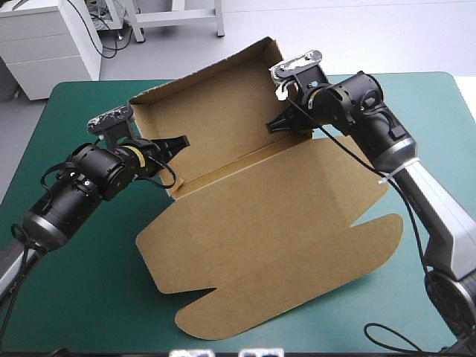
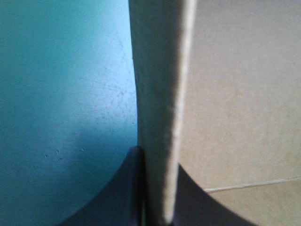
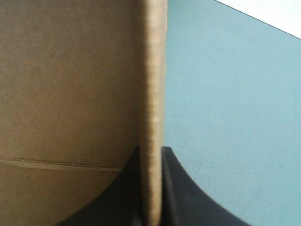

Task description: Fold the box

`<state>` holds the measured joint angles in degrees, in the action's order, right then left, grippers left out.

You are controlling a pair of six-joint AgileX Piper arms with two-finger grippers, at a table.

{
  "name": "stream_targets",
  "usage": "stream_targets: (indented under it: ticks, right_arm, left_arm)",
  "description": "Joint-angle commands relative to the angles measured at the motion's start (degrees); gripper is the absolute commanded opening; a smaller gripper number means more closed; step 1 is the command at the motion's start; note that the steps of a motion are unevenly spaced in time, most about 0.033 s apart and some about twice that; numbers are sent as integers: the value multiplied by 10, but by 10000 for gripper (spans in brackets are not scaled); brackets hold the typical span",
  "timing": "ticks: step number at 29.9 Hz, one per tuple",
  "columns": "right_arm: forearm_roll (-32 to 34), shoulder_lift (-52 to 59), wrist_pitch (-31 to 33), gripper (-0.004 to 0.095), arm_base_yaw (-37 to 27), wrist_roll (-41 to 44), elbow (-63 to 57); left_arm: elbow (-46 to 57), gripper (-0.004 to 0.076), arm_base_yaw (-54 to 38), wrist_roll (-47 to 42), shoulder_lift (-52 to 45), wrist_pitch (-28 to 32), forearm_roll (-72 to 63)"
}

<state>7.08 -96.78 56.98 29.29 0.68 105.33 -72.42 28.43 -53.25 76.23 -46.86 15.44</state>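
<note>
The brown box [image 1: 275,223] is held up tilted above the table, its back and side walls raised and its lid flat toward the near edge. My left gripper [image 1: 177,143] is at the left side wall, fingers all but shut on the board. In the left wrist view that wall's edge [image 2: 162,117] runs between the black fingers [image 2: 157,188]. My right gripper [image 1: 281,125] holds the right side wall the same way. That wall's edge [image 3: 153,94] shows between its fingers [image 3: 151,188] in the right wrist view.
The teal-green cover [image 1: 89,282] shows to the left, to the right and in front of the box. The lid's rounded flaps [image 1: 223,320] reach close to the table's near edge. The raised back wall [image 1: 223,67] stands near the far edge.
</note>
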Motion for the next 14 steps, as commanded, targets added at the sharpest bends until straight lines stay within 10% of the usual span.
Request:
stream_targets:
  ticks: [1, 14]
  right_arm:
    - [-24, 35, -48, -8, 3, 17, 19]
    - [120, 6, 86, -10, 0, 126, 18]
  left_arm:
    - [-17, -8, 6, -6, -13, 46, 15]
    - [-112, -8, 5, 128, 46, -1, 34]
